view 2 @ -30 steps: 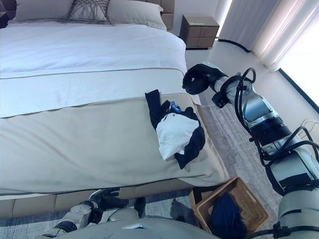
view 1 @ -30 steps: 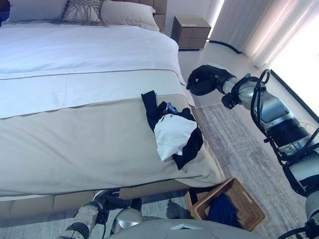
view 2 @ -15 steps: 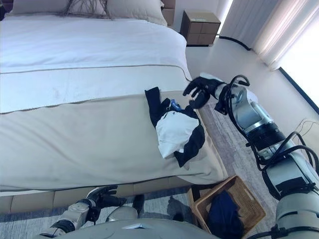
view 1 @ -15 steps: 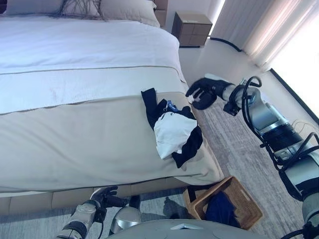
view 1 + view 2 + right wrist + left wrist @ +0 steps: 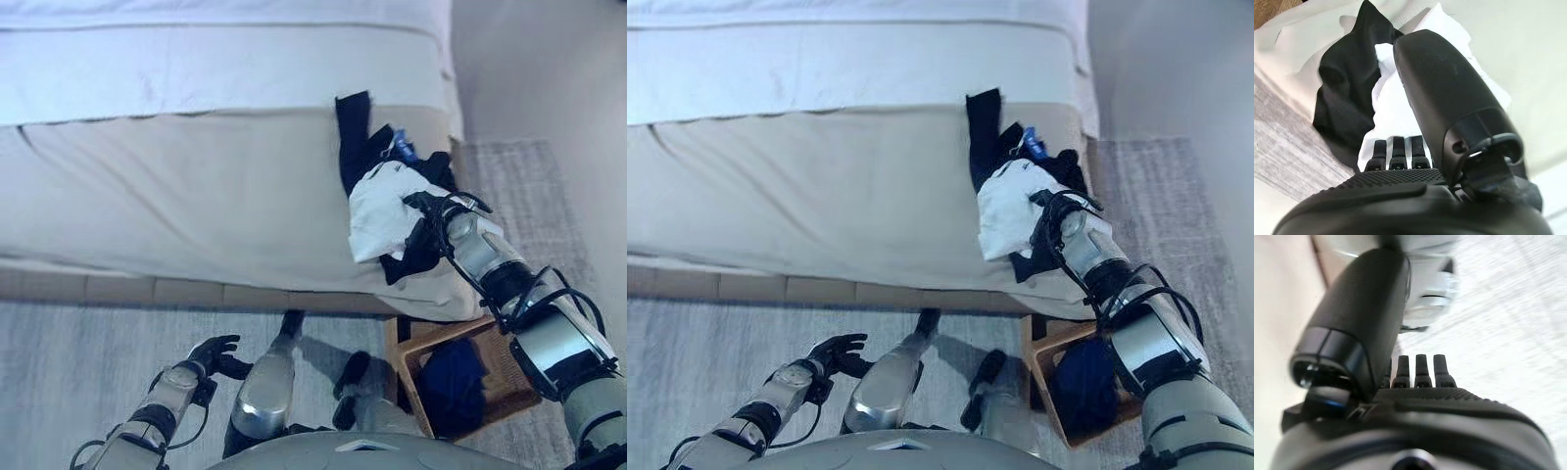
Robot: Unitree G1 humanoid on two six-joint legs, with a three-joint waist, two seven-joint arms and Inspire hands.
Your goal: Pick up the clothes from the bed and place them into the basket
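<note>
A heap of black and white clothes (image 5: 382,204) lies at the right front corner of the bed (image 5: 196,196), hanging a little over its edge. My right hand (image 5: 428,231) is down on the front of the heap, on the white piece beside the black cloth. In the right wrist view its fingers (image 5: 1396,151) reach straight out to the white cloth (image 5: 1400,105) and the black cloth (image 5: 1344,95), open and not closed round either. The woven basket (image 5: 405,354) stands on the floor just below that corner. My left hand (image 5: 212,353) hangs low over the rug, open and holding nothing.
A dark blue garment (image 5: 453,382) lies inside the basket. A grey rug (image 5: 69,372) covers the floor along the bed's front. A white sheet (image 5: 196,69) covers the far part of the bed, above the beige cover.
The camera has tipped down toward the bed's front edge and the floor. My right hand has come down from beside the bed's right edge onto the clothes heap.
</note>
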